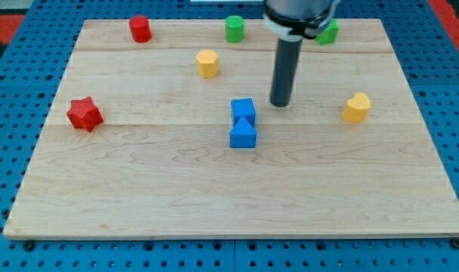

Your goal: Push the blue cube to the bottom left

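The blue cube sits near the middle of the wooden board. A second blue block, which looks like a triangular one, touches the cube's lower side. My tip is on the board just to the right of the blue cube, a small gap away and not touching it. The dark rod rises from the tip toward the view's top.
A red star lies at the left. A red cylinder, a green cylinder and a green block, partly hidden by the arm, stand along the top. A yellow hexagon and a yellow block lie top centre and right.
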Robot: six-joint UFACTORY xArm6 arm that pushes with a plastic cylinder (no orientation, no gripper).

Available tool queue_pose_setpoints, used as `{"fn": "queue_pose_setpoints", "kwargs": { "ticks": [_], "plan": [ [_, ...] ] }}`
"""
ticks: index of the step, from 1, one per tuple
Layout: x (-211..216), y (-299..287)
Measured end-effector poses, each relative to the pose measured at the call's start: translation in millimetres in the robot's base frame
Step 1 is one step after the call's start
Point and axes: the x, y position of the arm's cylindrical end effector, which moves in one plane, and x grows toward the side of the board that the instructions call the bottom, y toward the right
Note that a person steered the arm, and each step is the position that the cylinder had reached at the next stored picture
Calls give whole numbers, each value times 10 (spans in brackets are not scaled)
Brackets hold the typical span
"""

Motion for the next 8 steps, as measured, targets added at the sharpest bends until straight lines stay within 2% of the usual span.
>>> {"fn": "queue_pose_setpoints", "kwargs": {
  "ticks": [2, 6, 8],
  "plan": [
    [282, -619],
    [-107, -659],
    [253, -1313]
  ]
}}
